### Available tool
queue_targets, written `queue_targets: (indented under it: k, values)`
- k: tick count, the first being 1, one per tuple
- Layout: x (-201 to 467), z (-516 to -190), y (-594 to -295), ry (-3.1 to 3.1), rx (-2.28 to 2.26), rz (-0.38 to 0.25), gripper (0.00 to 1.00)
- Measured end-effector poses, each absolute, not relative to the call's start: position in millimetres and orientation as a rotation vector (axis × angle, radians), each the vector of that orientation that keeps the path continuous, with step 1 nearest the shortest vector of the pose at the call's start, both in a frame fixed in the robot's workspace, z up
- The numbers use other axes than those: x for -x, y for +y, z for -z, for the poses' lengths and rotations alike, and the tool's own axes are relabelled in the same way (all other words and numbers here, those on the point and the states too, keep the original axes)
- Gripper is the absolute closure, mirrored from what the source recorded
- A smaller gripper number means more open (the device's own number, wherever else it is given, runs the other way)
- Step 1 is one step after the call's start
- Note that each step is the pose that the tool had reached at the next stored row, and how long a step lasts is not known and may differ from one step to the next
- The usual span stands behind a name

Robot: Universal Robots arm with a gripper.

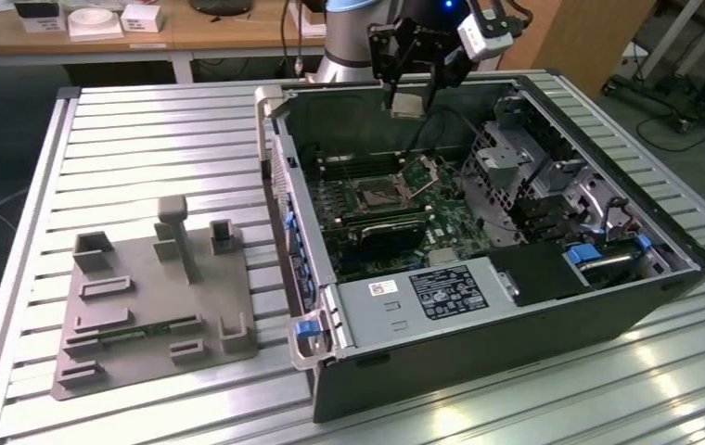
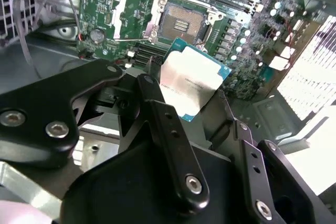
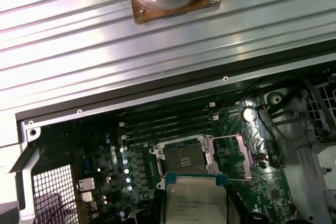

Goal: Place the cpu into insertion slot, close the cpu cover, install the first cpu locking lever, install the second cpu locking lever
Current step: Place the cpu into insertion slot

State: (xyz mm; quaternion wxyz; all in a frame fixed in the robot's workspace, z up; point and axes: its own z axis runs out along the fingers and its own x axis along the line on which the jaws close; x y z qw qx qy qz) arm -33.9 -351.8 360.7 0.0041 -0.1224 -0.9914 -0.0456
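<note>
The gripper (image 2: 190, 109) is closed to the width of the cpu (image 2: 192, 83), with a finger (image 2: 151, 95) against each of two opposite edges. The chip sits flat between them, its grey metal top facing the second wrist view. Pinching it by the edges likely keeps the underside free and the chip level, so it can meet the slot squarely.

The cpu hangs in the air above the slot (image 2: 181, 23) and well apart from it. In both wrist views it sits a little off to one side of the slot, not directly over it. The slot is bare, its dark contact field open with nothing seated in it.

Beside the slot, hinged at one of its edges, the cover (image 2: 132, 15) is swung fully back off the opening. This presumably leaves a clear way in for the chip. Thin wire levers lie unlatched along the slot's sides, though their exact position is hard to make out.

Around the slot spreads the green board (image 2: 102, 1), with the long memory slots (image 3: 168, 121) just beside it. All of this lies inside the open case (image 1: 501, 320), so the slot is reached from above.
</note>
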Motion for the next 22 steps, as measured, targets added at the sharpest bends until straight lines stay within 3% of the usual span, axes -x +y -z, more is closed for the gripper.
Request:
queue_targets:
  k: [22]
  values:
    - [38.5,-360.4,-351.8,-3.096,0.478,0.143,0.45]
